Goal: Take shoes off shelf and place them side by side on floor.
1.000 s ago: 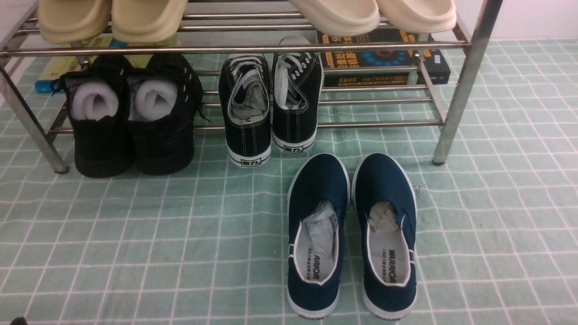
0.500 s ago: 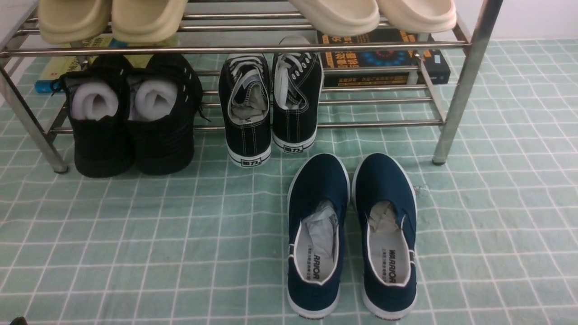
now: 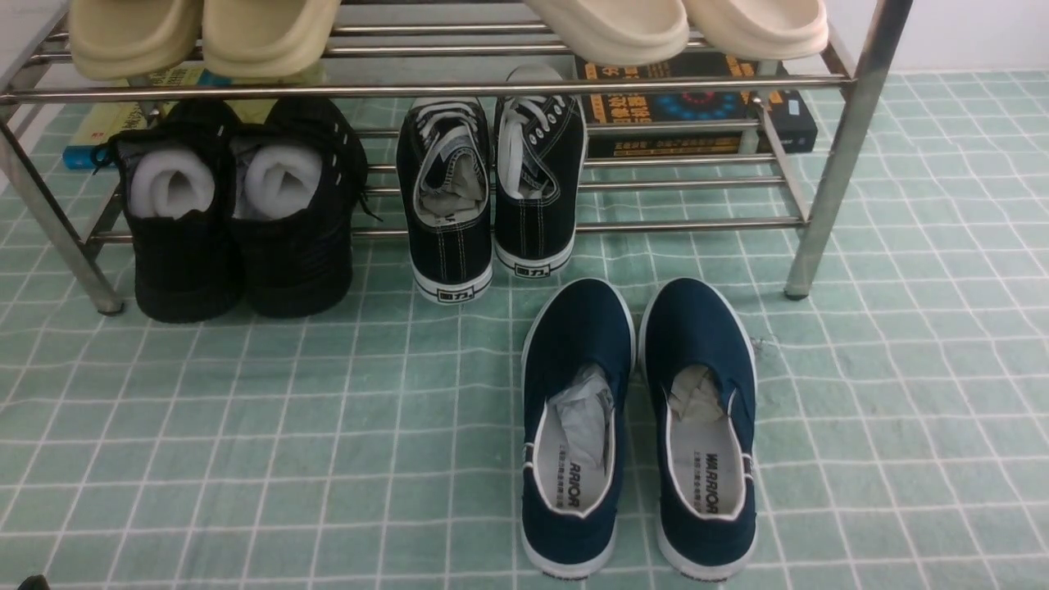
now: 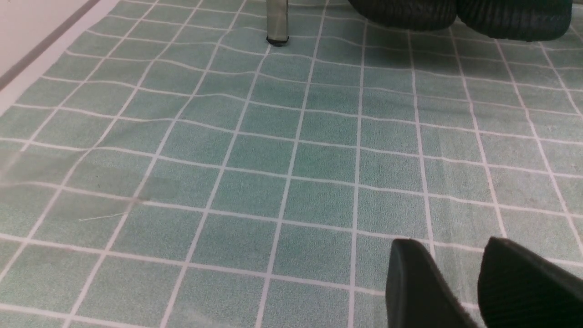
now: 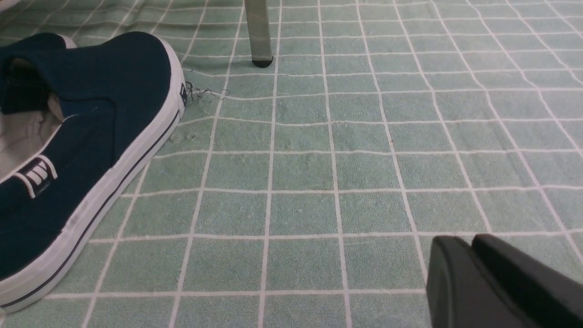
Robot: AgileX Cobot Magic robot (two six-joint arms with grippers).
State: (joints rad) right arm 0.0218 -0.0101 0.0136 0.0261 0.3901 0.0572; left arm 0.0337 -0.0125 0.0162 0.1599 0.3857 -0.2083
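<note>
The two navy shoes stand side by side on the green grid floor, in front of the shelf, toes toward it. The left shoe and the right shoe almost touch, with paper stuffing inside each. In the right wrist view the right shoe lies off to one side of my right gripper, whose fingers sit together over bare floor, holding nothing. My left gripper hovers over bare floor with a gap between its fingers, open and empty. Neither gripper shows in the front view.
On the shelf's lower tier stand black shoes with foam rolls and black lace-up sneakers. Beige slippers sit on the top tier. Books lie behind. Shelf legs stand on the cloth.
</note>
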